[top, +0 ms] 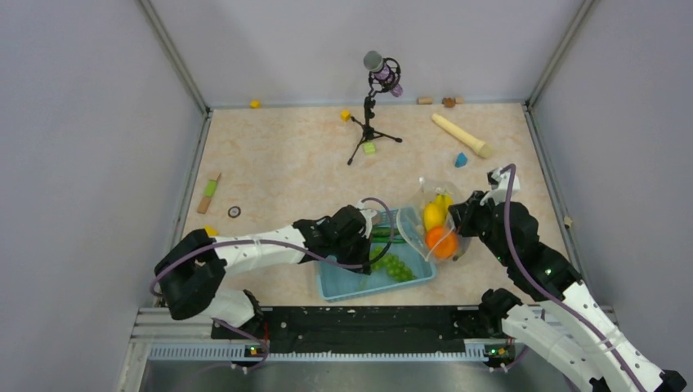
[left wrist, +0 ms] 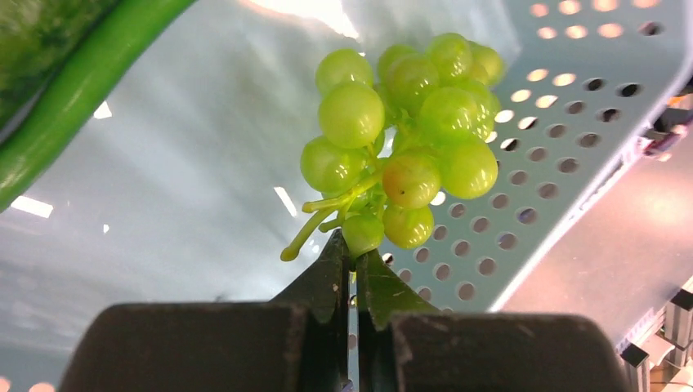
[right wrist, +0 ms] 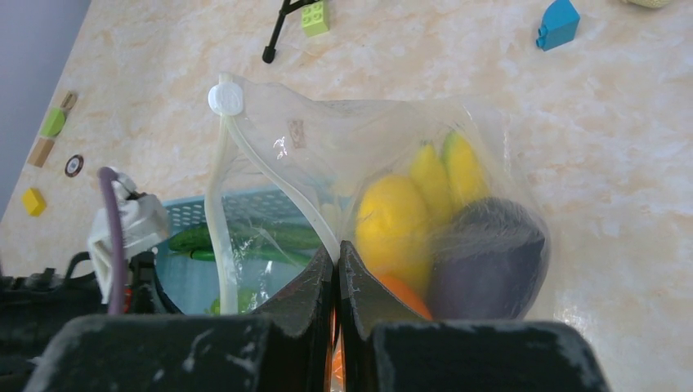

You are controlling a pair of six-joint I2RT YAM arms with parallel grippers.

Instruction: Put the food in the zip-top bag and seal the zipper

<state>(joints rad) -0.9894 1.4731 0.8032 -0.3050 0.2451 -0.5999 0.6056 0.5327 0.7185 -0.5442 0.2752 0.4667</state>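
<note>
- Left wrist view: left end effector (left wrist: 353, 260) pinched shut on green grapes (left wrist: 409, 139), stem/lowest grape only, inside blue basket (left wrist: 564, 131).
- Risk: tiny grip, bunch prob. slips on lift.
- Right end effector (right wrist: 337, 257) clamped on zip-top bag (right wrist: 327, 139) rim, just right of basket; slack zipper (right wrist: 215, 212) could snag grapes.
- L arm low over basket from its left; R arm bent in from right.

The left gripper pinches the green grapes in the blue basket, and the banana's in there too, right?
No, the banana is in the zip-top bag; the right wrist view shows it. The left gripper pinches the grapes in the blue basket.
</note>
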